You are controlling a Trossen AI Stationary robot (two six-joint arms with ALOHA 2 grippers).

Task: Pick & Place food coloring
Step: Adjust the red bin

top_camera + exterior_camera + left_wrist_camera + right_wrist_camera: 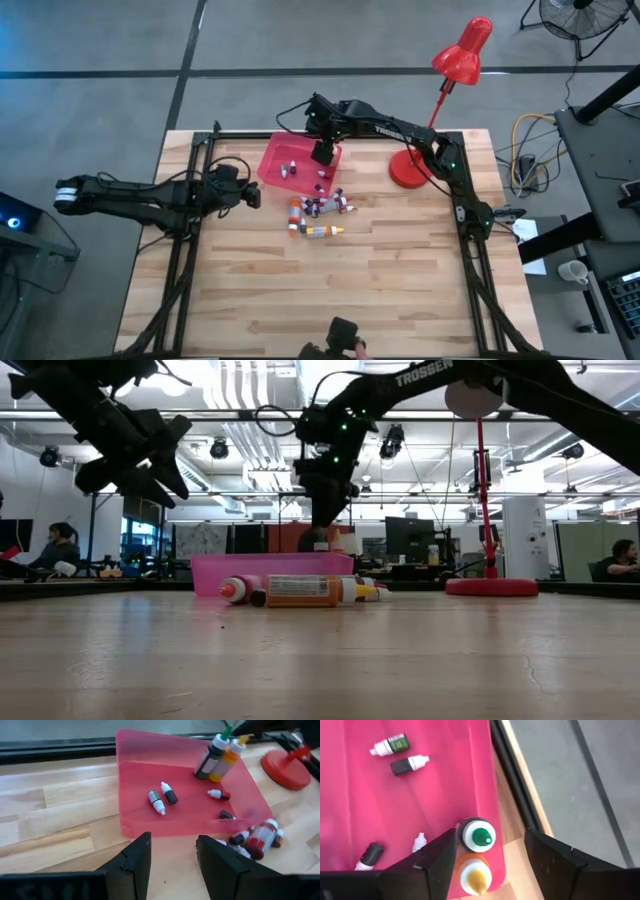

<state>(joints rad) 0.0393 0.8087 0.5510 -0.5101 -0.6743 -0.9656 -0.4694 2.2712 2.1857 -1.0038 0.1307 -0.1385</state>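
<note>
Pink plastic frames the step in hand: the right gripper [322,152] hangs over the tray [272,160], at the twelve o'clock side of the table [330,290], with two larger bottles, one green-tipped [477,834] and one orange [472,873], standing between its spread fingers. These fingers look wide apart and clear of both bottles, so I judge this a release, not a grasp. Four small food coloring bottles [163,797] lie flat in the tray already. A loose cluster [318,213] waits on the wood at the tray's five o'clock. The left gripper [172,862] is moving at the tray's nine o'clock, fingers parted and empty. Next, the right arm should lift straight up without tipping the standing pair, then swing toward five o'clock to the cluster.
</note>
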